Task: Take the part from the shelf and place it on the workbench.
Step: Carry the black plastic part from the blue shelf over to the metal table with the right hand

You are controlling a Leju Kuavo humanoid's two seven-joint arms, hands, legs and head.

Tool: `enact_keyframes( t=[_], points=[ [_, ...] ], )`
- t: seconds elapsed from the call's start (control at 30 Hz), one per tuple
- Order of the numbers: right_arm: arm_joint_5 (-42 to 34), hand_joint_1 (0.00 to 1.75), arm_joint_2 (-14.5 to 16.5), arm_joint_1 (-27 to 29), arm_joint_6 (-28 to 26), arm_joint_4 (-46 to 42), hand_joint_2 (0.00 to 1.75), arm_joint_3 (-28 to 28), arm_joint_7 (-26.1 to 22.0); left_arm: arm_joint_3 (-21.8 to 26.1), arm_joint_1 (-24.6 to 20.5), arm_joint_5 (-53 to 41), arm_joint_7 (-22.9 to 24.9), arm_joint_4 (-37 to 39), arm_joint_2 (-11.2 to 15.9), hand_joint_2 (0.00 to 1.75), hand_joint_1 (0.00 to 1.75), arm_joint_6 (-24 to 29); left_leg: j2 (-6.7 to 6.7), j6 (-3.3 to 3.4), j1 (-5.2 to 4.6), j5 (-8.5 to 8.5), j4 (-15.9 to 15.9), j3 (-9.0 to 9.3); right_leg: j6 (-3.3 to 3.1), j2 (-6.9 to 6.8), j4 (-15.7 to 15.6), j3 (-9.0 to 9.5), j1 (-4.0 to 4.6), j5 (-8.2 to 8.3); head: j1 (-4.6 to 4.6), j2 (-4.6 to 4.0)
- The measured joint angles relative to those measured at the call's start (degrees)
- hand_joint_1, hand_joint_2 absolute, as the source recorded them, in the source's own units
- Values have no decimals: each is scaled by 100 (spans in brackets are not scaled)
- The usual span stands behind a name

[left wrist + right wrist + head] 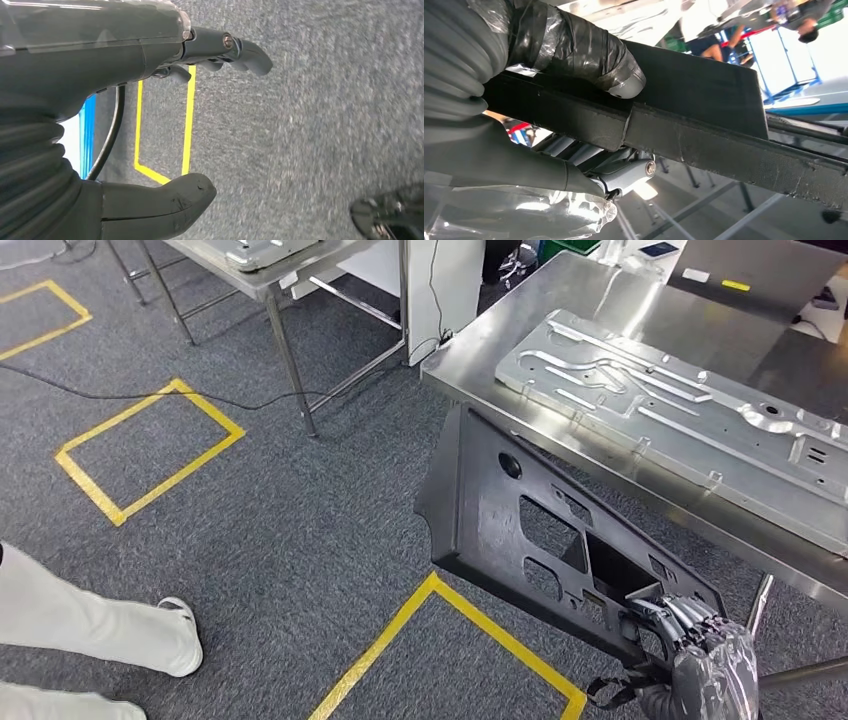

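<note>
The part is a flat black plastic panel (520, 530) with several cut-outs, held tilted above the carpet just in front of the steel workbench (600, 300). My right hand (700, 655) grips its near lower edge at the bottom right of the head view. The right wrist view shows the taped thumb (589, 55) pressed on one face of the black panel (704, 110), with the other fingers under it. My left hand (150, 125) hangs over the carpet with its fingers apart and nothing in it.
A long grey stamped metal plate (680, 405) lies on the workbench. A second steel table (260, 270) stands at the back. Yellow tape squares (150, 450) mark the grey carpet. A person's legs and white shoe (185, 635) are at the lower left. A black cable (150, 395) crosses the floor.
</note>
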Motion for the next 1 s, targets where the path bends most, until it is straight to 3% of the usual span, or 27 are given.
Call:
enact_keyframes(
  t=[0.07, 0.13, 0.2, 0.27, 0.3, 0.33, 0.37, 0.43, 0.5, 0.57, 0.63, 0.7, 0.73, 0.8, 0.83, 0.87, 0.93, 1.0],
  points=[
    [20, 175, -1, -9, 1, 4, 175, 5, 20, 1, -15, -2, 32, -1, -5, 175, 0, -51, 84, -58, -3, -19, -7, 33, -61, 124, -4, -18, 3, 17, -2, 0],
    [61, 175, -2, -37, 7, 6, 175, 8, 49, 1, -22, -2, 45, -1, -11, 175, 0, -55, -71, -113, 17, -166, 158, -11, -140, 230, -43, -10, -25, 46, -3, 0],
    [112, 175, -3, -95, 42, 16, 175, 11, 105, 1, -18, 2, 49, -1, -15, 175, 0, -56, -372, -141, 39, -523, 767, -282, -201, 332, -62, -11, -39, 66, -5, 0],
    [161, 175, -10, -151, 115, 39, 175, 13, 178, 2, -10, 9, 53, -1, -19, 175, 0, -61, -493, -149, 41, -812, 1514, -651, -221, 458, -54, -24, -25, 70, -7, 0],
    [194, 175, -20, -183, 166, 55, 175, 13, 225, 2, -6, 6, 62, -1, -19, 175, 0, -62, -507, -147, 40, -805, 1678, -748, -223, 531, -46, -26, -18, 71, -7, 0],
    [223, 175, -36, -230, 221, 72, 175, 13, 277, 2, -3, -2, 75, -1, -18, 175, 0, -63, -519, -137, 40, -679, 1622, -745, -222, 609, -36, -25, -13, 70, -7, 0],
    [248, 175, -58, -291, 276, 88, 175, 11, 330, 1, -1, -9, 91, -1, -18, 175, 0, -63, -559, -118, 41, -454, 1331, -636, -216, 690, -20, -25, -11, 67, -7, 0],
    [264, 175, -108, -427, 364, 109, 175, 5, 407, 2, 2, -19, 117, 0, -17, 175, 0, -61, -794, -73, 45, -63, 554, -329, -186, 839, 31, -43, -10, 50, -7, 0],
    [260, 175, -150, -519, 403, 122, 175, 1, 432, 3, -4, -18, 129, 1, -17, 175, 0, -56, -960, -39, 38, 44, 173, -179, -122, 958, 67, -91, -17, 50, -7, 0],
    [259, 175, -185, -553, 410, 131, 175, 1, 437, 3, -20, -18, 137, 1, -22, 175, 0, -54, -881, 8, 23, 58, 138, -162, -34, 1069, 48, -128, -36, 83, -7, 0],
    [259, 175, -219, -573, 408, 133, 175, -2, 441, 3, -22, -18, 144, 1, -27, 175, 0, -52, -738, 92, 35, 110, 66, -137, 30, 894, 130, -182, -38, 23, -3, 0],
    [259, 175, -240, -611, 407, 134, 175, -3, 443, 3, -6, -18, 148, 1, -29, 175, 0, -50, -578, 155, 43, 139, 15, -128, 70, 532, 607, -412, -29, -268, 1, 0],
    [259, 175, -246, -627, 407, 137, 175, -2, 443, 3, 3, -18, 149, 1, -30, 175, 0, -50, -502, 169, 36, 137, 13, -134, 91, 430, 977, -594, -33, -453, 0, 0],
    [259, 175, -249, -633, 408, 154, 175, -1, 444, 3, 8, -18, 169, 1, -32, 175, 0, -43, -345, 175, 24, 123, 15, -139, 125, 376, 1542, -868, -51, -636, 0, 0],
    [259, 175, -252, -633, 408, 165, 175, 0, 446, 3, 6, -19, 184, 1, -33, 175, 0, -35, -270, 171, 21, 114, 17, -133, 132, 365, 1550, -864, -56, -572, 0, 0],
    [259, 175, -255, -635, 409, 174, 175, -1, 451, 3, 2, -19, 198, 1, -33, 175, 0, -26, -201, 162, 21, 101, 17, -119, 130, 333, 1319, -735, -58, -409, 1, 0],
    [259, 175, -263, -656, 411, 180, 175, -4, 463, 3, -3, -19, 209, 1, -33, 175, 0, -17, -81, 125, 10, 66, 18, -71, 84, 120, 517, -292, -28, -57, 0, 0],
    [258, 175, -277, -690, 415, 180, 175, -9, 467, 3, -6, -18, 209, 1, -33, 175, 0, -12, 19, 68, -14, 30, 25, -33, 2, -40, 30, -45, 26, 76, -1, 0]
  ],
)
